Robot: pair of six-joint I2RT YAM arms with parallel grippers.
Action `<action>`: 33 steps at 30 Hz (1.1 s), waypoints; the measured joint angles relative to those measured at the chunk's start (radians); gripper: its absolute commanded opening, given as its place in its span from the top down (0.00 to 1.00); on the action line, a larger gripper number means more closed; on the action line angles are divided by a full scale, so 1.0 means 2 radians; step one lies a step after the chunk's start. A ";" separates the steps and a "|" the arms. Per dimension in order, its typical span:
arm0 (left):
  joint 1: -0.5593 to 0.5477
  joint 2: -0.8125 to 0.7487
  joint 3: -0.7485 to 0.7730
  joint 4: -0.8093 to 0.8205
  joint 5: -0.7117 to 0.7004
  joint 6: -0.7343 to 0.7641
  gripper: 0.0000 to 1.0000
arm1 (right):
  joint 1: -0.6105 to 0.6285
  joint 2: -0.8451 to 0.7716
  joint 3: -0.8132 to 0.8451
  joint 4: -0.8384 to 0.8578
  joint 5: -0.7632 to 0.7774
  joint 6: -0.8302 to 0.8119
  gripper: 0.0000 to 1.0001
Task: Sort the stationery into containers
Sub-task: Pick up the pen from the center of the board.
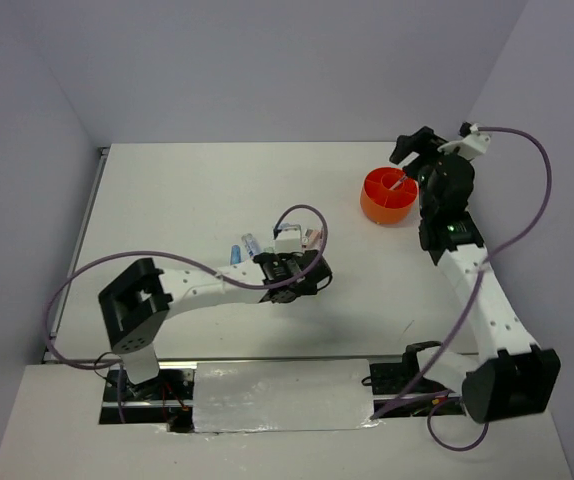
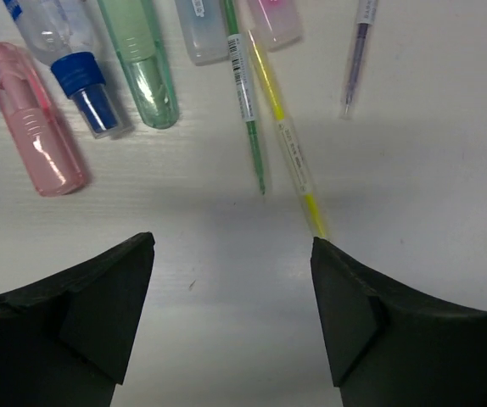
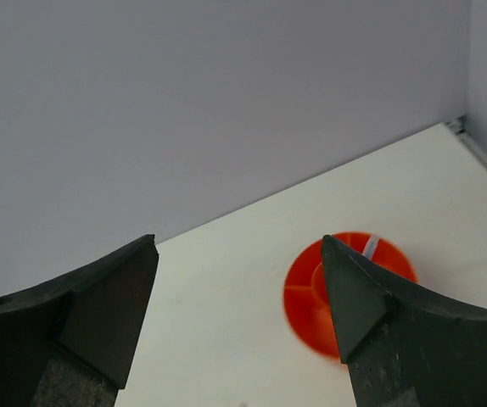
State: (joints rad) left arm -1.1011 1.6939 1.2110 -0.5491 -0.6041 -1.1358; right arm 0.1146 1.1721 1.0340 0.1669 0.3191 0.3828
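The stationery lies in a loose cluster (image 1: 267, 242) mid-table. In the left wrist view I see a pink marker (image 2: 36, 119), a blue-capped marker (image 2: 78, 64), a green marker (image 2: 142, 59), a thin green pen (image 2: 248, 102), a yellow pen (image 2: 290, 144) and a purple pen (image 2: 358, 51). My left gripper (image 2: 231, 244) hovers open just short of them, its right fingertip beside the yellow pen's tip; nothing is between the fingers. The orange container (image 1: 389, 195) stands at the back right with a pale pen (image 1: 399, 183) inside. My right gripper (image 3: 239, 242) is open and empty above the container (image 3: 307, 305).
The grey back wall and right wall stand close behind the orange pot. A metal rail (image 1: 79, 240) runs along the table's left edge. Purple cables loop over both arms. Silver tape (image 1: 277, 398) covers the near edge between the bases.
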 measured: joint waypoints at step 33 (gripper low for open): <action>0.070 0.187 0.136 -0.020 0.044 -0.007 0.98 | 0.022 -0.259 -0.187 -0.196 -0.224 0.067 0.22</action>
State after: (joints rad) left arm -0.9604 2.0682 1.4822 -0.5892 -0.5156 -1.1503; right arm 0.1593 0.6540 0.6601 -0.2260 -0.1291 0.5163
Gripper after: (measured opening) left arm 0.222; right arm 0.787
